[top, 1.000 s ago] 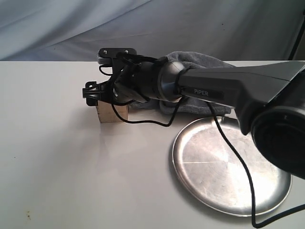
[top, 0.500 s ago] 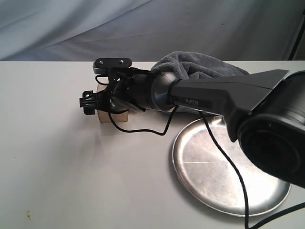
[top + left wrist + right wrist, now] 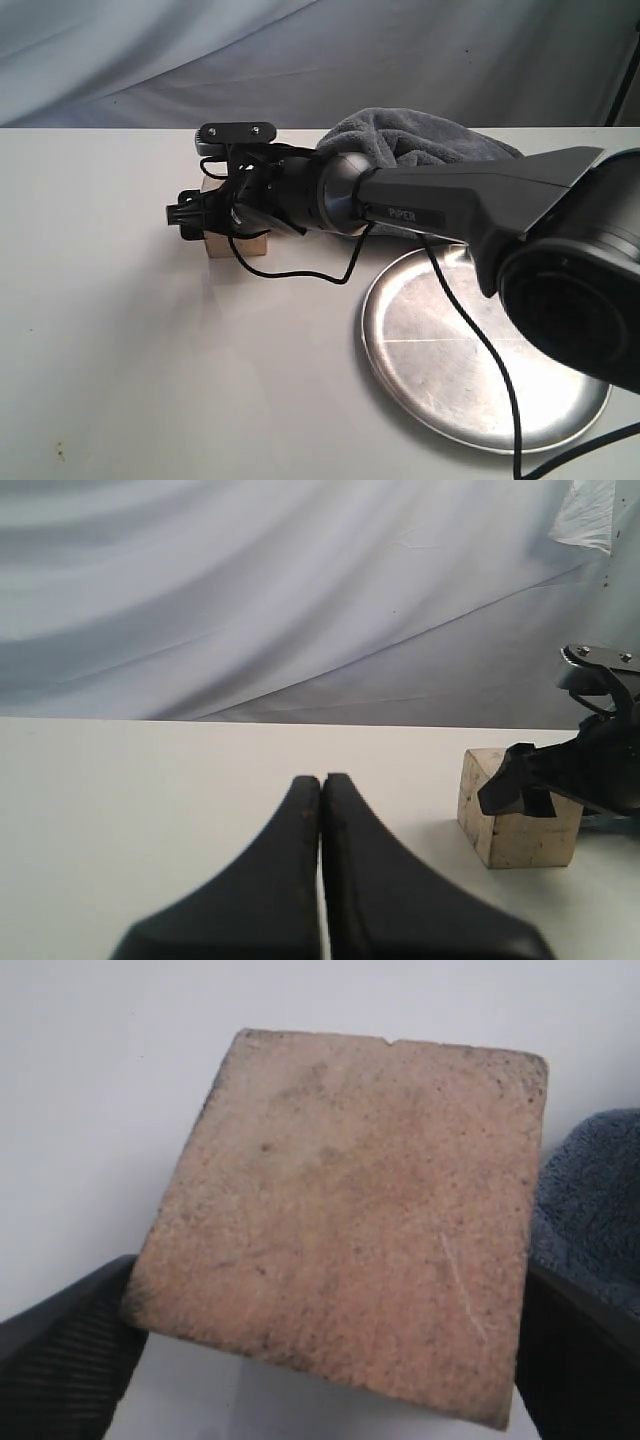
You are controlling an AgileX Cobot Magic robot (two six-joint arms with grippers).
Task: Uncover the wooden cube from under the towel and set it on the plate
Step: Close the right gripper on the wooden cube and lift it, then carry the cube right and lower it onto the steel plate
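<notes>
The wooden cube (image 3: 225, 246) sits bare on the counter (image 3: 120, 350), clear of the towel (image 3: 420, 140), which lies heaped just to the right of it. The right end effector (image 3: 190, 215) is down over the cube with its fingers (image 3: 60, 1360) spread to either side. They press on it. The cube looks solid and stiff, with flat faces and a slightly rough grain. We judge it fairly light, hard to crush and unlikely to slip, and best taken squarely on two opposite side faces. The plate (image 3: 470, 370) lies near, and its shiny surface may let the cube slide if set down askew. Towel pile sits close beside one finger and could snag. The arm's loose cable (image 3: 480, 320) hangs across the plate. The left end effector (image 3: 321, 785) is pressed together, empty, well aside.
</notes>
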